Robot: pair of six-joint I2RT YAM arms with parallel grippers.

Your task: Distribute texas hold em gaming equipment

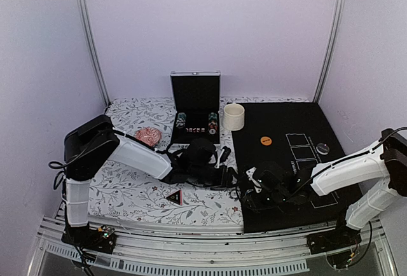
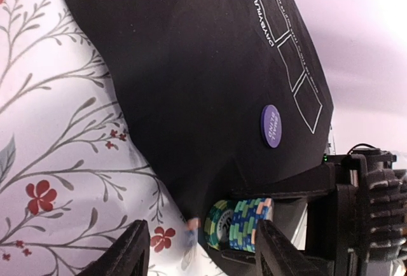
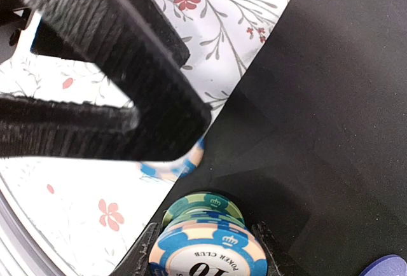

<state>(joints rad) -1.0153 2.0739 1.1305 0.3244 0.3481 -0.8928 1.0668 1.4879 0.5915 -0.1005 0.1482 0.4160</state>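
My right gripper (image 3: 206,250) is shut on a short stack of striped poker chips (image 3: 205,234), blue-peach in front and green behind, held low over the left edge of the black mat (image 3: 331,98). My left gripper (image 2: 202,238) hangs open just left of that stack (image 2: 243,225); its fingers (image 3: 95,66) fill the right wrist view. A single blue-peach chip (image 3: 181,161) shows blurred under them at the mat's edge. Both grippers (image 1: 230,175) (image 1: 253,190) meet near the table's front centre. A purple round disc (image 2: 272,125) lies on the mat. The triangle marker (image 1: 173,195) lies on the floral cloth.
An open black case (image 1: 196,107) with more chips stands at the back centre, a cream cup (image 1: 233,116) to its right, a pink dish (image 1: 148,136) to its left. An orange disc (image 1: 266,140) and a dark disc (image 1: 323,148) lie on the mat by its white boxes.
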